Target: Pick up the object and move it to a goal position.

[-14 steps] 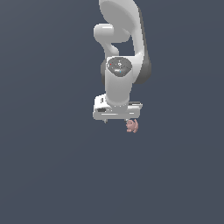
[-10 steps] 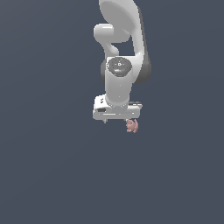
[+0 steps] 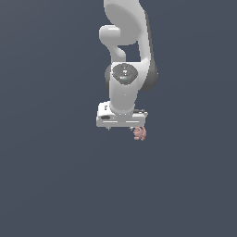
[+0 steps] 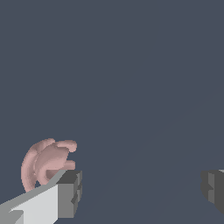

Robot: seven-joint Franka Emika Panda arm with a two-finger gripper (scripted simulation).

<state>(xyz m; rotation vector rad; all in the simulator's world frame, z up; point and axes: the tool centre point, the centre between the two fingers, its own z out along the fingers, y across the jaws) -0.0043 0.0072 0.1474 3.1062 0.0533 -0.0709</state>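
Observation:
The object (image 4: pixel 46 162) is a small dusty-pink lump with finger-like bumps. In the wrist view it sits right against the far side of one grey fingertip (image 4: pixel 69 192), outside the gap between the fingers. The other fingertip (image 4: pixel 213 189) stands far off across the picture, so my gripper (image 4: pixel 140 190) is open with nothing between its fingers. In the exterior view the object (image 3: pixel 140 134) shows just below the end of the white gripper (image 3: pixel 121 128) on the exterior view's right. I cannot tell whether it touches the finger.
Only a plain dark blue-grey surface (image 3: pixel 55 185) surrounds the arm (image 3: pixel 125 83) in both views. No other objects, containers or edges show.

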